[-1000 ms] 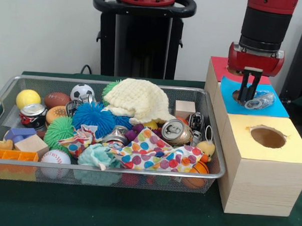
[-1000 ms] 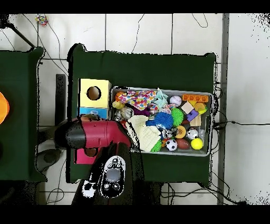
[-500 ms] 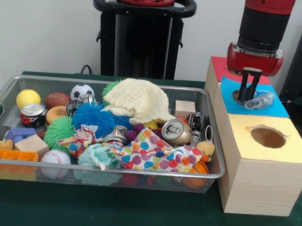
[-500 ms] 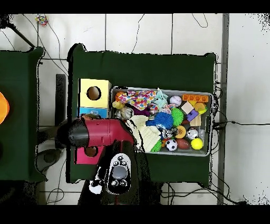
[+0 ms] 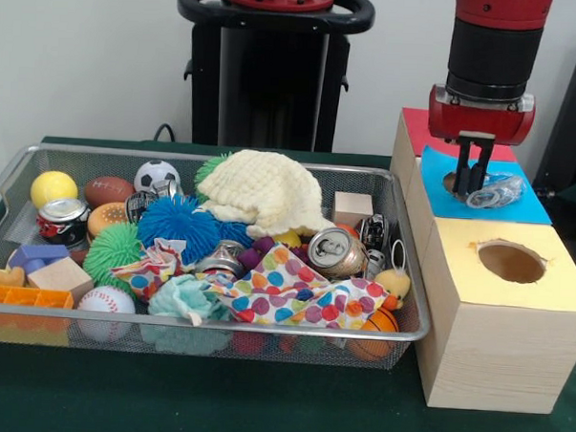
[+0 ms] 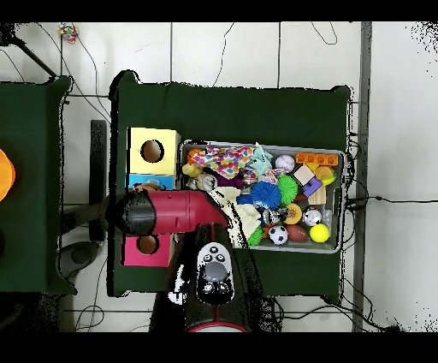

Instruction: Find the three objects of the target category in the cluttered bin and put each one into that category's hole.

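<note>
My gripper hangs just over the round hole in the blue-topped box. Its fingers are shut with nothing between them. A crushed clear plastic item lies on the blue top, right beside the fingertips and half over the hole's edge. In the wire bin lie crushed cans: one silver, one red-labelled, one partly under cloth. In the overhead view the red arm covers the gripper and most of the blue box.
A yellow-topped box with its own hole stands nearest the camera, and a red-topped box behind the blue one. The bin also holds balls, spiky toys, wooden blocks, a knitted cream hat and a dotted cloth.
The gripper has stayed in place over the blue box. The clear plastic item stays where it lay. In the overhead view the arm's base link swung right.
</note>
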Tool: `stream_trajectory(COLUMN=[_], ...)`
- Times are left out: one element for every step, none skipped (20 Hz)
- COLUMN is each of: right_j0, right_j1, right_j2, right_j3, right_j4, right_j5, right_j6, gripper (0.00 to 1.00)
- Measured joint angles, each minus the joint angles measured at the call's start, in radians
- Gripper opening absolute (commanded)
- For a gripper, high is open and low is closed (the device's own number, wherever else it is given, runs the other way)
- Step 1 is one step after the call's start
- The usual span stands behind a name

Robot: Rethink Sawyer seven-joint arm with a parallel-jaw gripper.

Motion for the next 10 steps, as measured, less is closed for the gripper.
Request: stream_trajectory(right_j0=[-0.004, -0.006, -0.009, -0.01, -0.01, -0.01, -0.01, -0.011, -0.01, -0.01], right_j1=[-0.001, -0.002, -0.002, -0.003, -0.003, -0.004, -0.004, -0.005, -0.005, -0.005], right_j2=[0.005, 0.007, 0.01, 0.012, 0.012, 0.013, 0.013, 0.014, 0.014, 0.014], right_j3=[0.001, 0.002, 0.003, 0.003, 0.003, 0.004, 0.004, 0.004, 0.004, 0.004], right_j4=[-0.003, -0.006, -0.008, -0.011, -0.013, -0.015, -0.018, -0.02, -0.022, -0.025], right_j5=[0.0, 0.0, 0.0, 0.0, 0.0, 0.0, -0.001, -0.001, -0.001, -0.002], right_j6=[0.0, 0.0, 0.0, 0.0, 0.0, 0.0, 0.0, 0.0, 0.0, 0.0], gripper=[0.0, 0.0, 0.0, 0.0, 0.0, 0.0, 0.0, 0.0, 0.0, 0.0])
